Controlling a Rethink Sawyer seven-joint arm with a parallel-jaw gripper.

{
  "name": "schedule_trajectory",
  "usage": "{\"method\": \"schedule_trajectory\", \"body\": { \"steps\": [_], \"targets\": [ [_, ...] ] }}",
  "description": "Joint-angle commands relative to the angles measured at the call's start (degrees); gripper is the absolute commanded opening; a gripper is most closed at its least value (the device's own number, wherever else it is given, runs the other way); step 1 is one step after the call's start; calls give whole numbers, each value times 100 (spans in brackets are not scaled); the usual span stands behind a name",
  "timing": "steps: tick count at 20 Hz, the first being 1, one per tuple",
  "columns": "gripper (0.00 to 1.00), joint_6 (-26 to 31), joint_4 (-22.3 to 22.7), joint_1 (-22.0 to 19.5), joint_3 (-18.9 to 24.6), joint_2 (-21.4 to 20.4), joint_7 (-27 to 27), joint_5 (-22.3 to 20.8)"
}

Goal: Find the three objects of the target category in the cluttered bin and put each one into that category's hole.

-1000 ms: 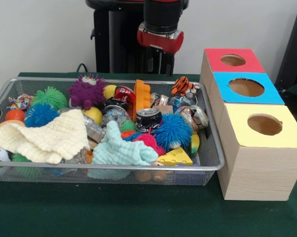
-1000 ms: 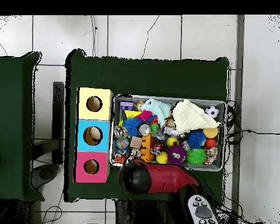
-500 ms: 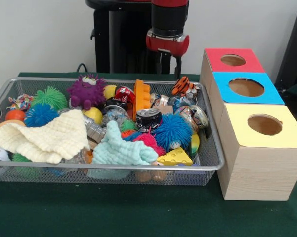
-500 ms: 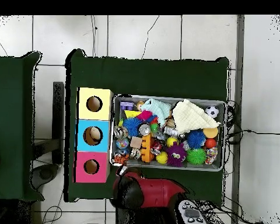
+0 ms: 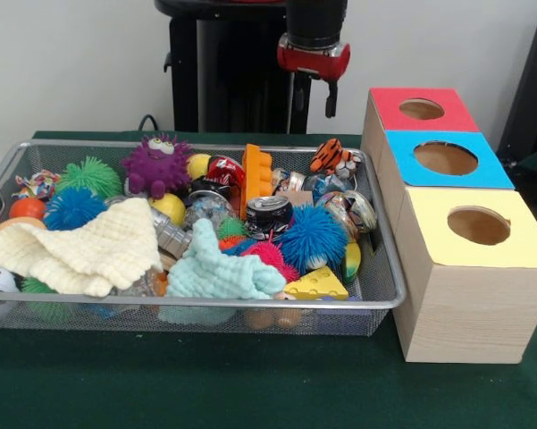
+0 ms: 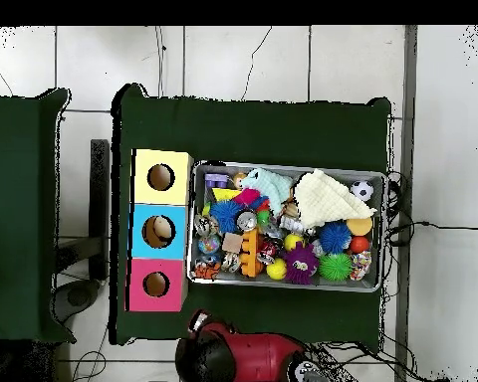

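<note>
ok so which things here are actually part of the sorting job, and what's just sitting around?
Job:
silver wire mesh bin of mixed toys
three pale wooden boxes with round holes: red-topped, blue-topped, yellow-topped
robot's gripper, raised behind the bin

Lying about:
dark green cloth-covered table
second green table, overhead view

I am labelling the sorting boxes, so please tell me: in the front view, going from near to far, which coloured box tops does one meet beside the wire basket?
yellow-topped box → blue-topped box → red-topped box, all standing in a row beside the wire mesh basket.
</note>
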Motion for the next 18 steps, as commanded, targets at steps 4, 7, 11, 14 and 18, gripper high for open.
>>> {"method": "schedule_trajectory", "body": {
  "steps": [4, 7, 11, 14, 18],
  "targets": [
    [100, -429, 39, -325, 525, 340, 1098, 416],
    [100, -561, 82, -368, 598, 417, 1154, 447],
    [100, -628, 115, -324, 655, 404, 1202, 528],
    [100, -505, 92, -165, 694, 266, 1227, 689],
    [100, -58, 130, -44, 788, -106, 1205, 950]
  ]
}}
